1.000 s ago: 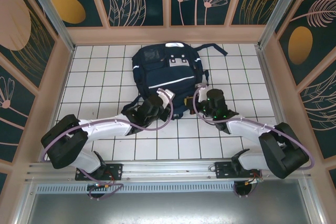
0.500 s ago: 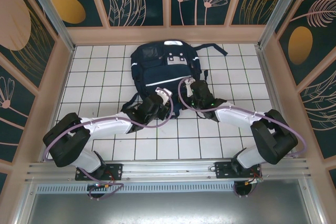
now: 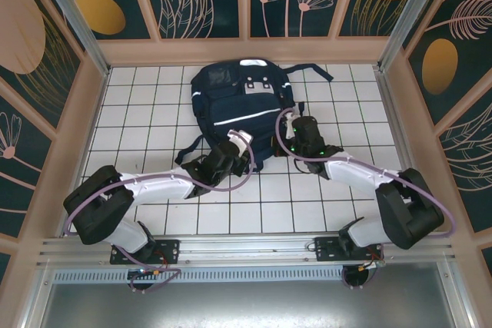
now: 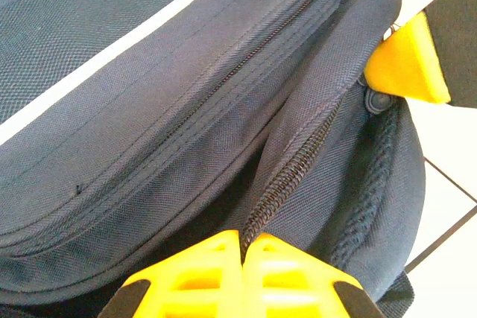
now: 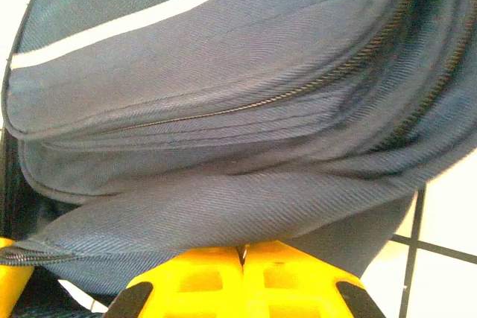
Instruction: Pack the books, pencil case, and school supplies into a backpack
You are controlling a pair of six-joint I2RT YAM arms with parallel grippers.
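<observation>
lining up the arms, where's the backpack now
In the top view the backpack lies far centre on the table, by the back wall, the left gripper and right gripper at its near edge.

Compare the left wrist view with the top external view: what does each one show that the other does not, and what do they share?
Left wrist view: the zipper teeth close up, running into the shut yellow fingertips of the left end effector. Top external view: the whole backpack on the white tiled table, both arms reaching its near end. Shared: the navy fabric and its white stripe.
</observation>
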